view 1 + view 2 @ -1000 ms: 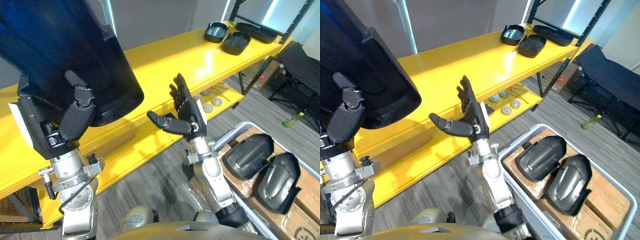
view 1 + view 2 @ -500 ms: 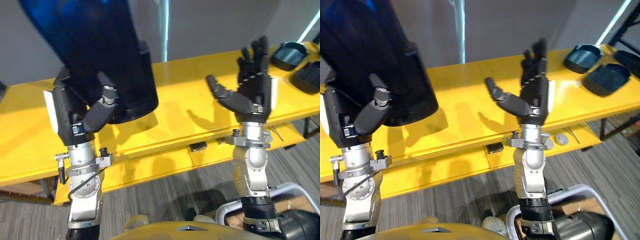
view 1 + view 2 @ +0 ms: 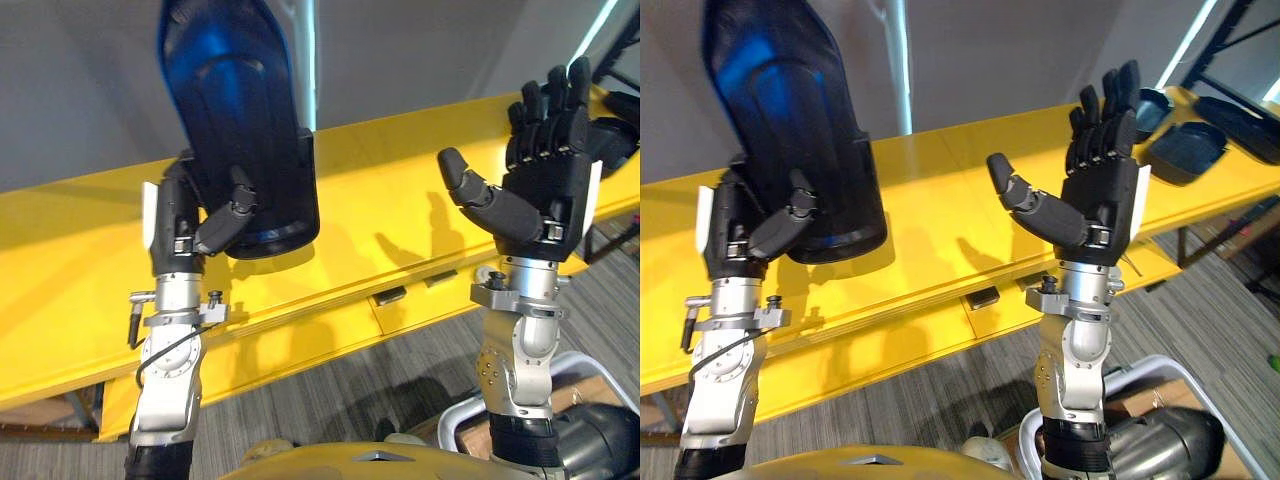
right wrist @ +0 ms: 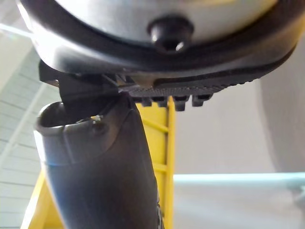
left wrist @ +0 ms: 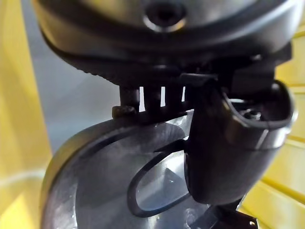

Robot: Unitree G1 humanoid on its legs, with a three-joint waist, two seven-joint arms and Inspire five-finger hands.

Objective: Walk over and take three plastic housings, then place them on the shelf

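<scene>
Yellow shelf boards (image 3: 400, 215) run across the scene from 9 o'clock to 3 o'clock, with a plain grey wall (image 3: 80, 90) behind them and a pale vertical light strip (image 3: 308, 60) at 12 o'clock. Grey carpet (image 3: 330, 400) lies below the shelf's front edge.

The plastic housing (image 3: 240, 120) is a large dark shell with a blue sheen. It is held up on end at about 10 o'clock, above the shelf top and not resting on it. The left hand (image 3: 180, 220) grips it at its lower end. The thumb (image 3: 228, 205) is curled across the face turned this way, and the fingers are behind the shell, so the shell is clamped between them. In the left wrist view the thumb (image 5: 228, 143) lies pressed on the housing's glossy curved surface (image 5: 90, 186), with the fingers (image 5: 152, 98) reaching past its rim.

At 3 o'clock the right hand (image 3: 545, 190) is raised palm inward over the shelf. Its fingers are straight and spread upward, the thumb is splayed wide (nothing in it), and it is well apart from the held shell.

More dark housings (image 3: 1188, 152) lie on the shelf top at 2 o'clock, beyond the right hand. At 5 o'clock a pale bin rim (image 3: 1152, 363) curves round another dark rounded housing (image 3: 1165, 445).
</scene>
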